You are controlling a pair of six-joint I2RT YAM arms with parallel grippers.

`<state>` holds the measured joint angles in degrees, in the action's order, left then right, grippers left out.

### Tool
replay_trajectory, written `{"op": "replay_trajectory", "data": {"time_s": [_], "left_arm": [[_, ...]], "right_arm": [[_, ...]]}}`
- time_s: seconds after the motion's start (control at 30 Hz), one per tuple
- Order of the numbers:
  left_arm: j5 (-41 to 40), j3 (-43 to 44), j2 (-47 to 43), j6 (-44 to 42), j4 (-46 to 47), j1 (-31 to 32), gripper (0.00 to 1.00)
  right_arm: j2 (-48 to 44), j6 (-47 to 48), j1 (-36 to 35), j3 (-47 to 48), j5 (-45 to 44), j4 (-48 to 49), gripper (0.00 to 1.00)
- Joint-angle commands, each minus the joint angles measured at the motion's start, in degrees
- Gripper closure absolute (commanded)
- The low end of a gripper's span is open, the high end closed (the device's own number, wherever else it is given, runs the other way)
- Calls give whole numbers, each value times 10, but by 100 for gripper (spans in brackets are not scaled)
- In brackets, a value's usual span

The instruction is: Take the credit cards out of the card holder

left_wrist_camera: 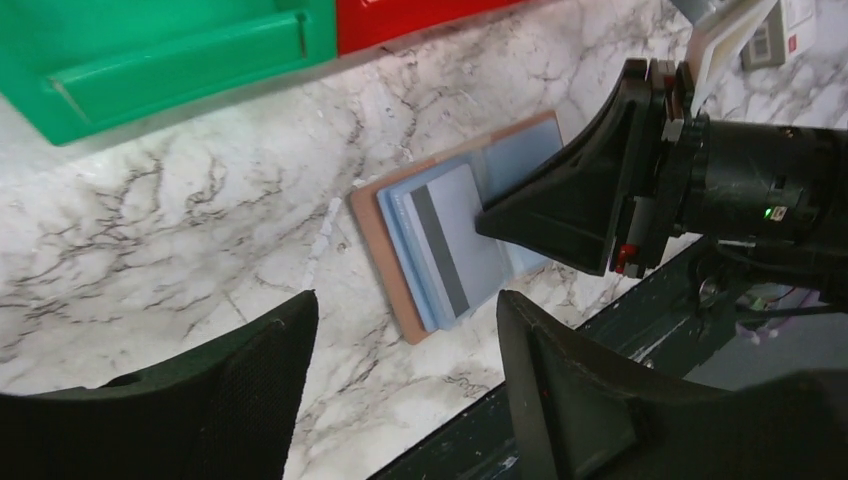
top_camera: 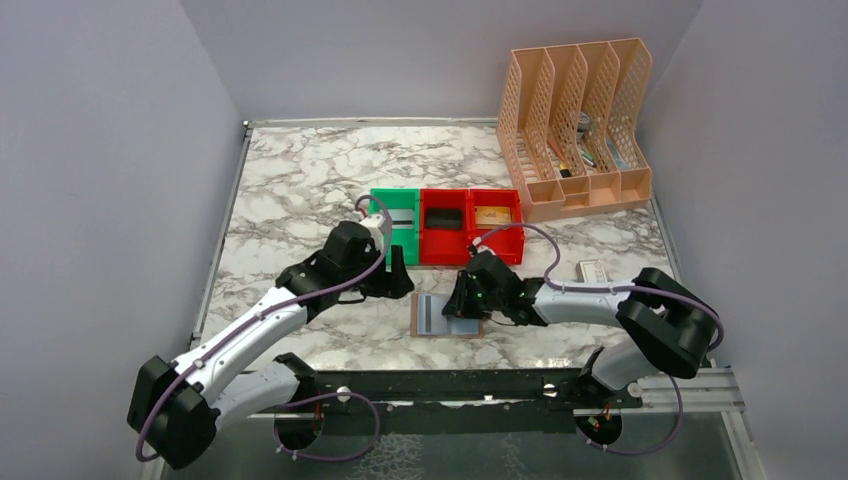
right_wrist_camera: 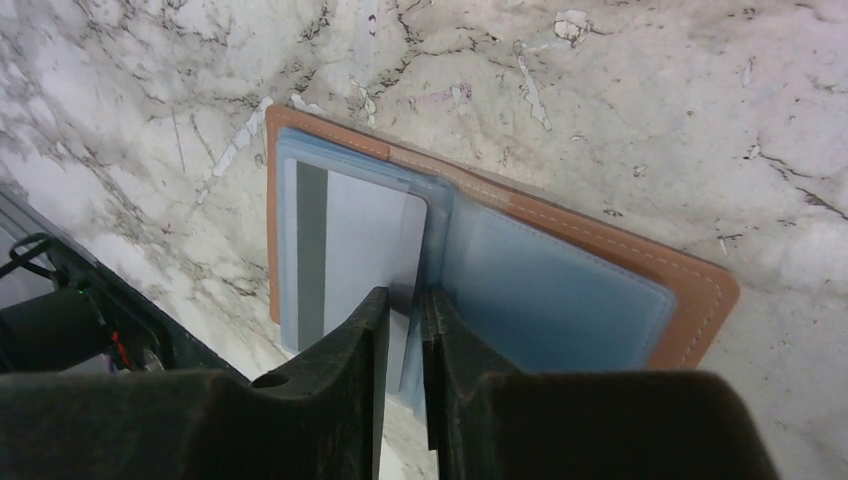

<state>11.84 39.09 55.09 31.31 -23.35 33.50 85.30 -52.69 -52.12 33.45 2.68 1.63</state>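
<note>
Right wrist: right hand [right_wrist_camera: 405,302] closes in on silver card [right_wrist_camera: 350,240] inside open card holder [right_wrist_camera: 690,282]; left hand [left_wrist_camera: 405,305] hovers open near green bin [left_wrist_camera: 150,50].

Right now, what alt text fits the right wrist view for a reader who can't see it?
The right pincer has its black fingers narrowly straddling the edge of a silver-grey card with a dark stripe; whether they grip it is unclear. The card sits in an open brown card holder, light blue inside, on a marble table.
</note>
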Motion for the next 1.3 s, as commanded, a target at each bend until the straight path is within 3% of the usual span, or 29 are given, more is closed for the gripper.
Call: {"op": "replay_trajectory", "data": {"time_s": [0.0,0.17,0.63,1.0,1.27], "left_arm": [[-37,1,38,25,45,57,35],[-41,-10,78,39,77,101,46],[-85,-22,204,88,124,186,60],[-118,-37,233,104,106,193,67],[-133,-25,259,102,91,196,74]], "right_arm": [[14,-24,3,-39,2,37,84],[21,-44,16,-68,50,103,88],[38,-76,55,-119,126,199,91],[47,-46,62,-106,132,170,84],[42,-37,62,-101,156,186,89]]}}
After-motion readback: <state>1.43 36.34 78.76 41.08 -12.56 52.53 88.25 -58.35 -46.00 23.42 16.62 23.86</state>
